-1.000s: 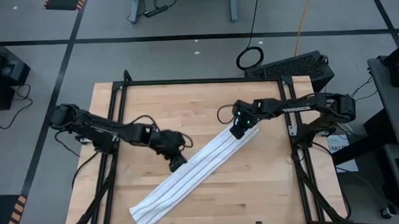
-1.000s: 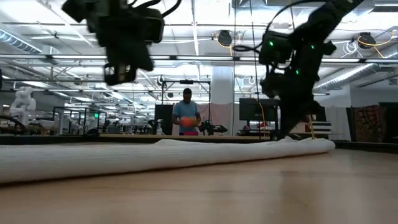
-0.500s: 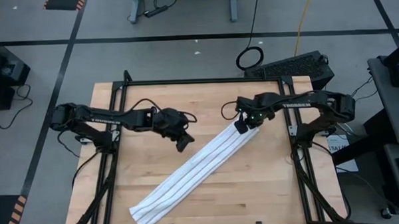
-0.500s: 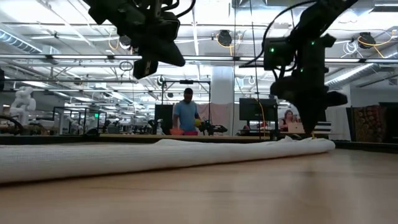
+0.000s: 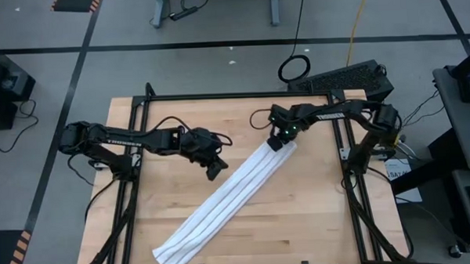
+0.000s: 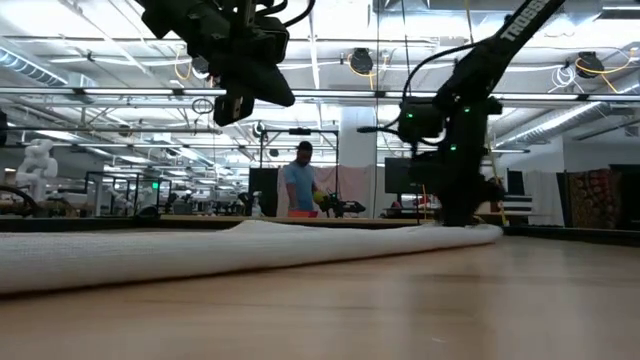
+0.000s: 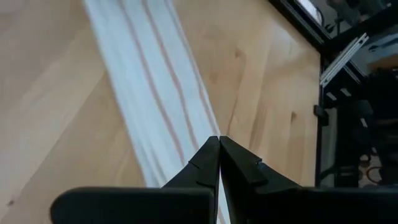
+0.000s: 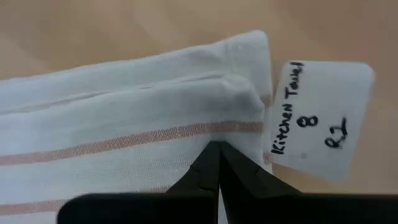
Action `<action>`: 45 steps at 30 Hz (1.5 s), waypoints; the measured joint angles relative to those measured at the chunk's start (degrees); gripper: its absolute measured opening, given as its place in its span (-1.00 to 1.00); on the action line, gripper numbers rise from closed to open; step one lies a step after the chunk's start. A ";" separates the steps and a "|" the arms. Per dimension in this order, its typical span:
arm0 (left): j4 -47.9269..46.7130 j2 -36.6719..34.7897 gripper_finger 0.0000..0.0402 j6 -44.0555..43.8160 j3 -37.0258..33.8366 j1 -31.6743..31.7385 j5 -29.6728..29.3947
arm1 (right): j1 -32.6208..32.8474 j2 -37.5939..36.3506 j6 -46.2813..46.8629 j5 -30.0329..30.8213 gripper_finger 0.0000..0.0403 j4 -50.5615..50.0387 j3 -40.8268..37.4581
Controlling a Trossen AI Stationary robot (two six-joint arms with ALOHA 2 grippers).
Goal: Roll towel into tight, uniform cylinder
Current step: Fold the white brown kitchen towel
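Right gripper: fingers closed, tips pressed on the towel at its upper-right end, pinching cloth beside a white tag marked "Kitchen Towel". Left gripper: fingers closed, holding nothing, raised above table, just left of towel's mid-length. Towel: folded long strip, diagonal from frame's lower left to upper right centre. Person in background, low view.

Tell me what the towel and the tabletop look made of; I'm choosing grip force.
Towel: looks like soft woven cloth, matte white with thin stripes; it folds and creases. Tabletop: looks like pale wood in joined strips with visible grain and a smooth, slightly glossy finish.
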 joint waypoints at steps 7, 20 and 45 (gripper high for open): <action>-1.70 0.02 -0.92 0.34 0.00 0.31 -1.44 | -1.12 4.59 -11.45 6.42 -1.00 10.11 5.82; -7.87 -0.22 -0.92 -3.37 0.01 0.92 -2.84 | -1.10 5.35 -14.47 3.99 -1.00 6.10 20.84; -5.42 8.99 -0.92 25.74 -0.02 0.84 1.76 | 28.32 2.02 29.53 -14.74 -1.00 -12.17 22.37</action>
